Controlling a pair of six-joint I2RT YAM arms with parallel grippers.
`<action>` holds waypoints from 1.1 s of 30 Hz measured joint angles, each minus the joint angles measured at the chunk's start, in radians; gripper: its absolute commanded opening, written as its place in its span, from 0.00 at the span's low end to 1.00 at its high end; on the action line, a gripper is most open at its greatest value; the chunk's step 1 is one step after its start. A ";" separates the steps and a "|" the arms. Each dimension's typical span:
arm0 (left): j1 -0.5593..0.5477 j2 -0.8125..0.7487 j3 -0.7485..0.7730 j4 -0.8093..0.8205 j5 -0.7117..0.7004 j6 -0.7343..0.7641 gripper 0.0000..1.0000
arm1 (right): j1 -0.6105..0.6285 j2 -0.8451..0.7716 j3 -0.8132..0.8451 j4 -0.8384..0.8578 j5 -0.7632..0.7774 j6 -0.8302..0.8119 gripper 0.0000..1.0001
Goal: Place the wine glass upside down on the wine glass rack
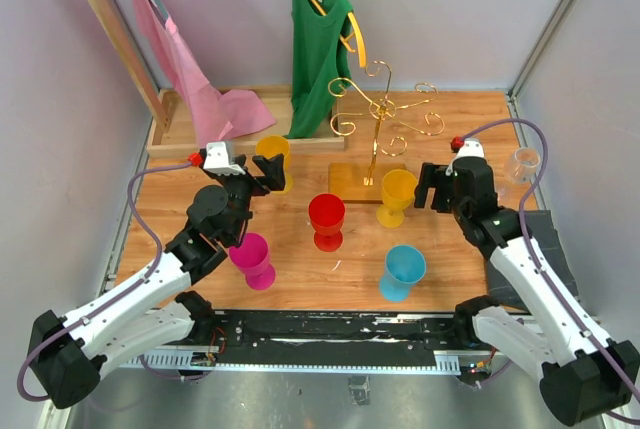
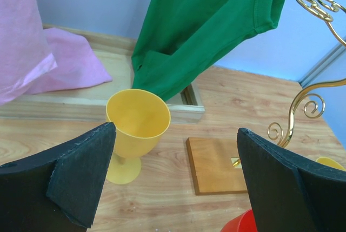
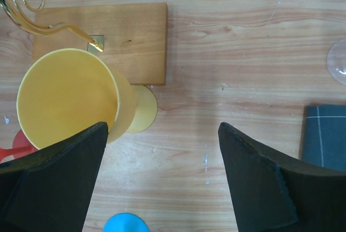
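Fingers (image 3: 54, 183) of right gripper (image 3: 162, 140) spread wide, gripping nothing; yellow goblet (image 3: 67, 99) just left, foot by rack (image 3: 108, 32) base. Overhead only: left arm (image 1: 150, 294), right arm (image 1: 530, 269) bent, reaching forward. Same wide-open deal for left gripper (image 2: 175, 140), second yellow goblet (image 2: 138, 121) dead ahead.

Pale lilac-grey walls (image 1: 450, 19) close round the light-brown wood-grain counter (image 1: 300, 279) on three sides. Beyond the left pincer (image 1: 265, 174) stands a pale wooden clothes frame (image 1: 103, 9), draped with a pink cloth (image 1: 180, 69) and a green top (image 1: 315, 49). To the right of the right pincer (image 1: 432, 189) lies a dark grey mat (image 1: 553, 234). The light is even and soft.
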State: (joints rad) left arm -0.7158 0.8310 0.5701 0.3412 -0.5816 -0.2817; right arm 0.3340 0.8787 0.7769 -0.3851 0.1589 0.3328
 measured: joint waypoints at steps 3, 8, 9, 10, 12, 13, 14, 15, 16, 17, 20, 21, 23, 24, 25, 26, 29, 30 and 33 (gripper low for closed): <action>0.000 -0.001 -0.001 -0.001 0.005 -0.005 0.99 | 0.000 0.026 -0.001 0.014 -0.014 0.014 0.84; 0.000 -0.006 -0.011 -0.007 0.008 -0.011 0.99 | 0.000 0.026 -0.002 0.059 -0.037 0.039 0.85; 0.000 -0.006 -0.012 -0.008 0.008 -0.011 0.99 | 0.000 0.027 -0.002 0.065 -0.040 0.043 0.84; 0.000 -0.006 -0.012 -0.008 0.008 -0.012 0.99 | 0.000 0.029 -0.002 0.068 -0.043 0.045 0.83; 0.000 -0.006 -0.012 -0.008 0.008 -0.013 0.99 | 0.000 0.034 -0.002 0.075 -0.048 0.051 0.81; 0.000 -0.006 -0.012 -0.008 0.008 -0.014 0.99 | 0.000 0.038 -0.002 0.077 -0.052 0.053 0.79; 0.000 -0.006 -0.012 -0.008 0.010 -0.015 0.99 | 0.000 0.044 -0.002 0.079 -0.055 0.055 0.78; 0.000 -0.006 -0.012 -0.008 0.011 -0.016 0.99 | 0.000 0.050 -0.002 0.082 -0.057 0.056 0.76; 0.000 -0.006 -0.012 -0.008 0.012 -0.016 0.99 | 0.000 0.063 -0.002 0.086 -0.060 0.057 0.74; 0.000 -0.006 -0.012 -0.008 0.014 -0.016 0.99 | 0.002 0.075 -0.002 0.090 -0.063 0.057 0.70; 0.000 -0.006 -0.014 -0.008 0.017 -0.019 0.99 | 0.004 0.118 -0.002 0.098 -0.066 0.059 0.65; 0.000 -0.006 -0.014 -0.008 0.018 -0.020 0.99 | 0.004 0.128 -0.002 0.100 -0.065 0.060 0.65; 0.000 -0.006 -0.015 -0.008 0.018 -0.022 0.99 | 0.004 0.148 -0.002 0.108 -0.065 0.061 0.59; 0.000 -0.006 -0.015 -0.008 0.019 -0.023 0.99 | 0.004 0.153 -0.002 0.111 -0.066 0.060 0.54; 0.000 -0.006 -0.015 -0.008 0.019 -0.023 0.99 | 0.004 0.158 -0.002 0.117 -0.066 0.061 0.49; 0.000 -0.007 -0.015 -0.008 0.019 -0.023 0.99 | 0.004 0.161 -0.002 0.122 -0.065 0.062 0.44; 0.000 -0.007 -0.020 -0.008 0.019 -0.023 0.99 | 0.017 0.167 -0.002 0.137 -0.064 0.066 0.29; 0.000 -0.007 -0.023 -0.008 0.019 -0.023 0.99 | 0.026 0.169 -0.002 0.139 -0.063 0.071 0.28; 0.000 -0.007 -0.029 -0.010 0.019 -0.024 0.99 | 0.033 0.172 -0.002 0.143 -0.061 0.076 0.26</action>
State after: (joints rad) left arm -0.7158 0.8238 0.5415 0.3309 -0.5629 -0.3054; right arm 0.3668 1.0504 0.7746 -0.2417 0.0978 0.4084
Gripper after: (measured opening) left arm 0.993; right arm 0.286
